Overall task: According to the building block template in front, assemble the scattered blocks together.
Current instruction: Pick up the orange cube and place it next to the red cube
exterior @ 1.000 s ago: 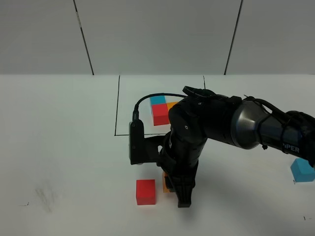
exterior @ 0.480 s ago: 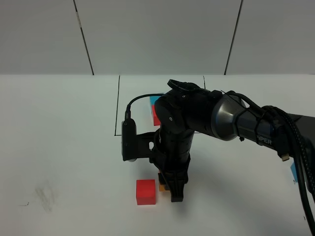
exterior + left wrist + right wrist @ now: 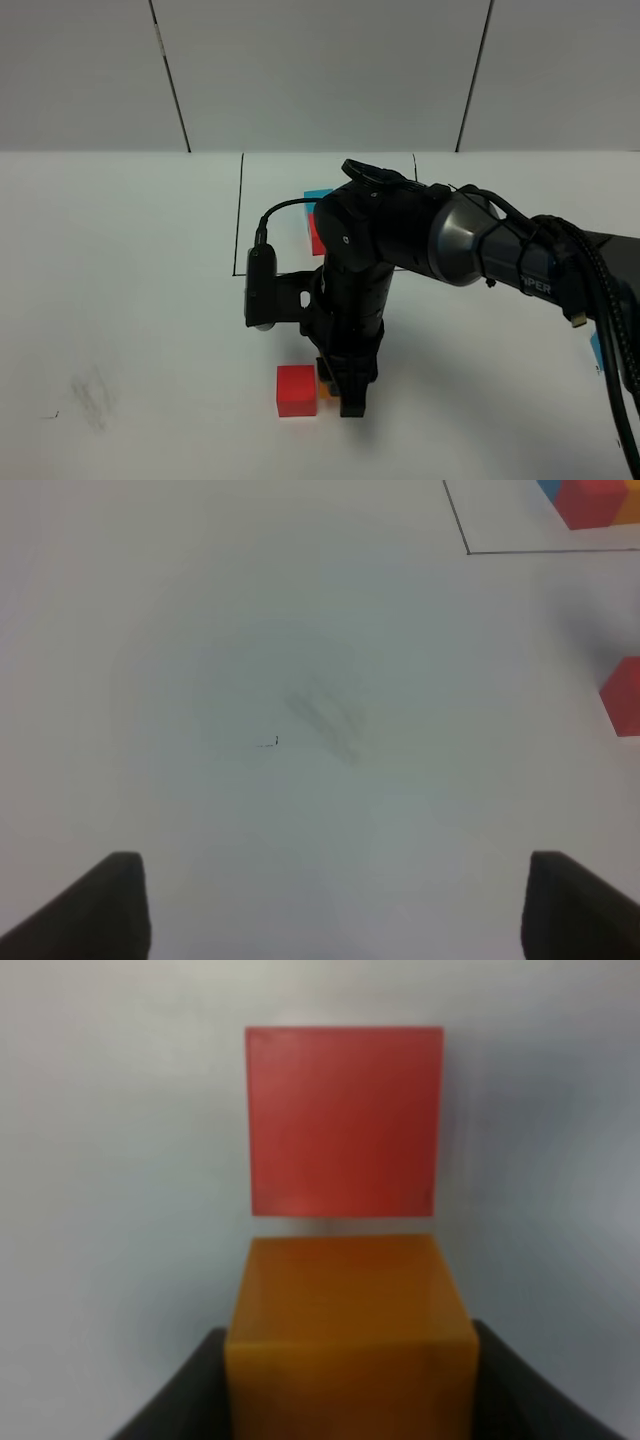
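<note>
- Right end effector (image 3: pixel 348 1332): pinched on the orange cube (image 3: pixel 348 1320), one finger on each of two opposite side faces. I judge the grip is taken on those faces so that the face turned toward the red cube (image 3: pixel 343 1120) is free to mate.
- Orange cube, high view (image 3: pixel 327 385): only a sliver shows past the wrist, just right of the red cube (image 3: pixel 296 390). In the wrist view a thin strip of pale tabletop shows between the two. The orange cube is not yet down on the tabletop (image 3: pixel 120 300).
- Alignment: the two cubes' facing edges look parallel and roughly centred, as a flush join needs.
- Template (image 3: pixel 318 215): it sits beyond the arm inside the black outline (image 3: pixel 240 215), largely hidden by the arm. The left wrist view shows its corner (image 3: pixel 595 500) with orange beside red, which is why I take orange to this side of the red cube.
- Blue cube (image 3: pixel 596 352): a light-blue sliver at the far right, mostly behind a cable and well apart from the pair. I judge it is not yet placed.
- Left end effector (image 3: pixel 345 910): fingers spread with nothing between them, over bare tabletop and well clear of the work.
</note>
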Controlling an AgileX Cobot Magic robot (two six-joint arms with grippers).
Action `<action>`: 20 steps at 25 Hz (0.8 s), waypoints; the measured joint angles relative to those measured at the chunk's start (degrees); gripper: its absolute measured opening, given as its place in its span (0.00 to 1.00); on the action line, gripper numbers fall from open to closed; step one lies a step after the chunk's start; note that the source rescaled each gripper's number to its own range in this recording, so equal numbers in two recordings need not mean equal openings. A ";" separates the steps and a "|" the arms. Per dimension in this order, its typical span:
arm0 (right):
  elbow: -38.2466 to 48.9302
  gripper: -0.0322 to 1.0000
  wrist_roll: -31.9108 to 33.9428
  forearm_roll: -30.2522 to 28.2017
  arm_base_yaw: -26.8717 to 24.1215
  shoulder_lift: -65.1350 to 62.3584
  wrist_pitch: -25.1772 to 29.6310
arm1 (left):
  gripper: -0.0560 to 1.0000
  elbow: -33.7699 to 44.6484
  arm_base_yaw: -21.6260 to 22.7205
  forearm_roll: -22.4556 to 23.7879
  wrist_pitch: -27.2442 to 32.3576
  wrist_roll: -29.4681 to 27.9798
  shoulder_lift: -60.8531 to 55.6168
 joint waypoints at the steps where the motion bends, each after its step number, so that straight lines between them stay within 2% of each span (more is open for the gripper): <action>1: -0.06 0.24 0.60 0.00 0.00 0.20 0.00 | 0.93 0.00 0.00 0.00 0.00 0.00 0.00; 20: -0.06 0.24 2.45 0.24 0.00 2.46 -1.78 | 0.93 0.00 0.00 0.00 0.00 0.00 0.00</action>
